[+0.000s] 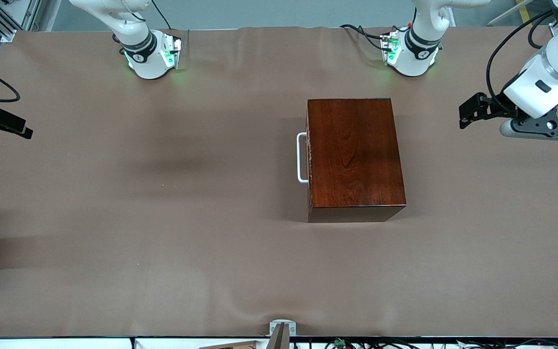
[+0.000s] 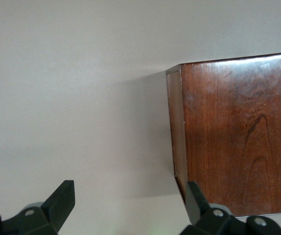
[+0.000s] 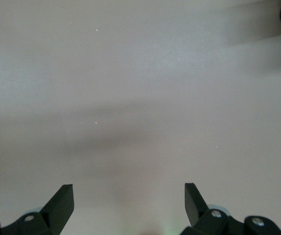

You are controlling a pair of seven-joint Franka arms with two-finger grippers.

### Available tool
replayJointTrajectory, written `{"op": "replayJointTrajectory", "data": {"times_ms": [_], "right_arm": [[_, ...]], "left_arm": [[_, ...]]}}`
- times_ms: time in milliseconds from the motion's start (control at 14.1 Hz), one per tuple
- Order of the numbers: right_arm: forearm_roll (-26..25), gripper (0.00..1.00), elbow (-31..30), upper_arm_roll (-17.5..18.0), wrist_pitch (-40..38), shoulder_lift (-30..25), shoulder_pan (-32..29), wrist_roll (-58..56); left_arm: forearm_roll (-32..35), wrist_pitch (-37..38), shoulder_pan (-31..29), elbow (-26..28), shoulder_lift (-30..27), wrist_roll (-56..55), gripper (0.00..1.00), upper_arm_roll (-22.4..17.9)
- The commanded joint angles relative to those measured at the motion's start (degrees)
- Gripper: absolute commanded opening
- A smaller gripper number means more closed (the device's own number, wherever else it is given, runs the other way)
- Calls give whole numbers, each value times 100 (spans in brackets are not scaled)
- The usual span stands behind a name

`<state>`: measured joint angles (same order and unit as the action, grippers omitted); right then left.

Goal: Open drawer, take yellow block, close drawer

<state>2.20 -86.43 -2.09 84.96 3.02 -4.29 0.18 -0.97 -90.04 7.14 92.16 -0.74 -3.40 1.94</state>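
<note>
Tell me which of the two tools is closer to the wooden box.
The left tool: it hangs open over the cloth at the left arm's end, beside the box. The right tool, also open, sits at the opposite table edge.

Bare cloth fronts the drawer's handle; nothing blocks it.

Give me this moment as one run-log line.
stage: start | drawer: shut in box | yellow block: unseen | left gripper: open, over table beside box | right gripper: open over bare table
</note>
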Motion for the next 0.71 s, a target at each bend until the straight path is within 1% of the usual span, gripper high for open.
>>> {"op": "replayJointTrajectory", "data": {"times_ms": [0, 566, 637], "right_arm": [[17, 100, 82, 42, 3, 102, -10, 79], [17, 100, 82, 42, -6, 102, -10, 79], [17, 100, 82, 42, -6, 102, -10, 79]], "left_arm": [[105, 39, -28, -41, -31, -82, 100, 35], [27, -31, 77, -93, 12, -100, 100, 61], [0, -101, 138, -110, 30, -117, 100, 200]]}}
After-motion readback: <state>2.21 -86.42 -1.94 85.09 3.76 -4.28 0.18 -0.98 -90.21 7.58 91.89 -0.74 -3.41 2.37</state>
